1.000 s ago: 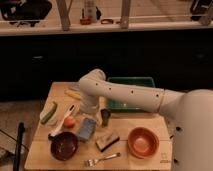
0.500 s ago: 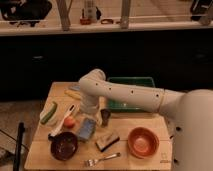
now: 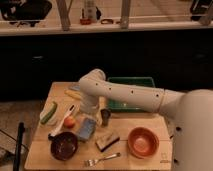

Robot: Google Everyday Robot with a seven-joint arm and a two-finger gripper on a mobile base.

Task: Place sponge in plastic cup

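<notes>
The light-blue sponge [image 3: 86,129] lies flat on the wooden table [image 3: 40,155], left of centre. The small dark plastic cup [image 3: 105,116] stands upright just right of it, in front of the green tray. My gripper [image 3: 89,117] hangs from the white arm [image 3: 125,95], which reaches in from the right and bends down. The gripper is right over the far end of the sponge and to the left of the cup. The gripper's tips show below the arm.
A tan block with a dark underside [image 3: 107,141] lies near the front centre, with an orange bowl [image 3: 142,142] to its right. There is also a dark maroon bowl [image 3: 64,145], a fork [image 3: 102,159], an orange fruit [image 3: 69,121], a green vegetable [image 3: 49,112] and a green tray [image 3: 131,92].
</notes>
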